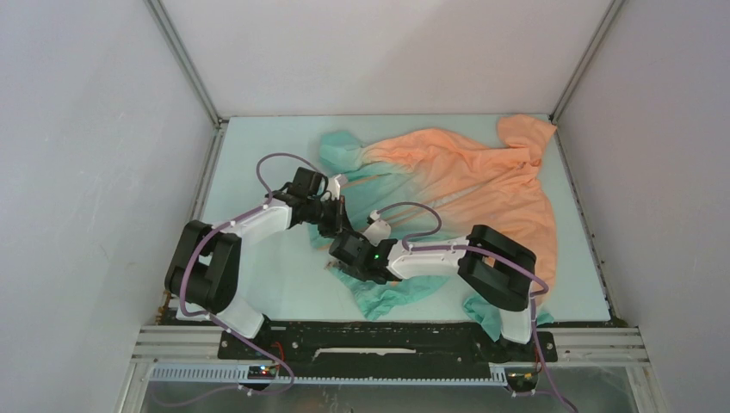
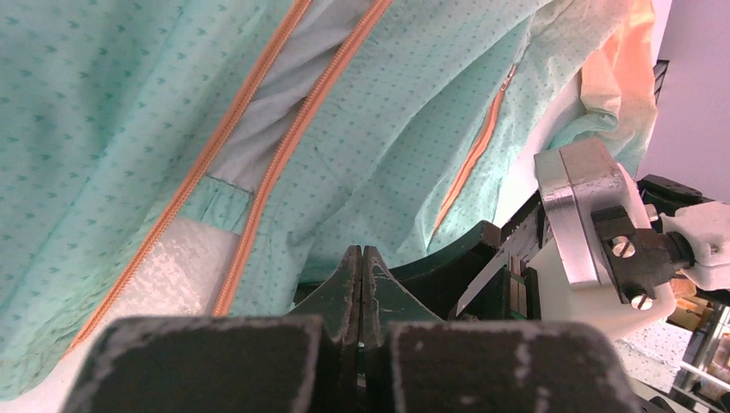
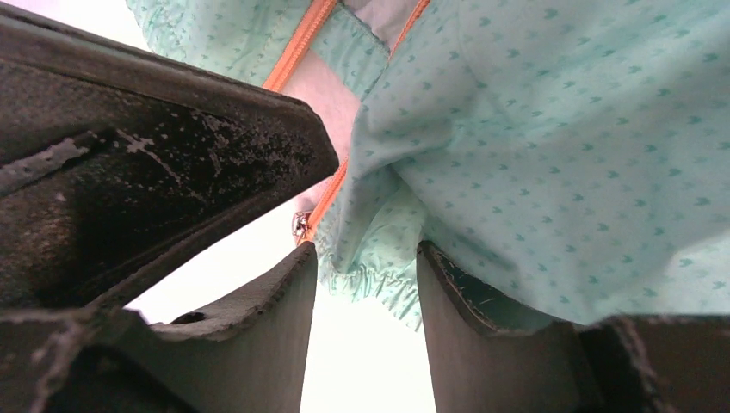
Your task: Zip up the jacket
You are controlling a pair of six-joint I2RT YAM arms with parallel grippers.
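The jacket [image 1: 465, 181] lies spread on the table, orange at the back right and teal at the front left. In the left wrist view its teal front [image 2: 103, 112] shows two orange zipper tracks [image 2: 297, 129] lying apart, unzipped. My left gripper [image 1: 334, 231] is shut, fingertips [image 2: 362, 251] pressed together above the fabric, with nothing visible between them. My right gripper [image 1: 337, 262] is open, and the gathered teal hem [image 3: 379, 275] hangs between its fingers [image 3: 284, 301]. A small metal zipper end [image 3: 301, 225] sits at the bottom of the orange track, beside the right gripper's left finger.
The two grippers are close together over the jacket's lower front; the right gripper's body [image 2: 603, 224] fills the right of the left wrist view. An orange pocket zipper [image 2: 478, 146] runs across the teal panel. White walls enclose the table [image 1: 258, 284].
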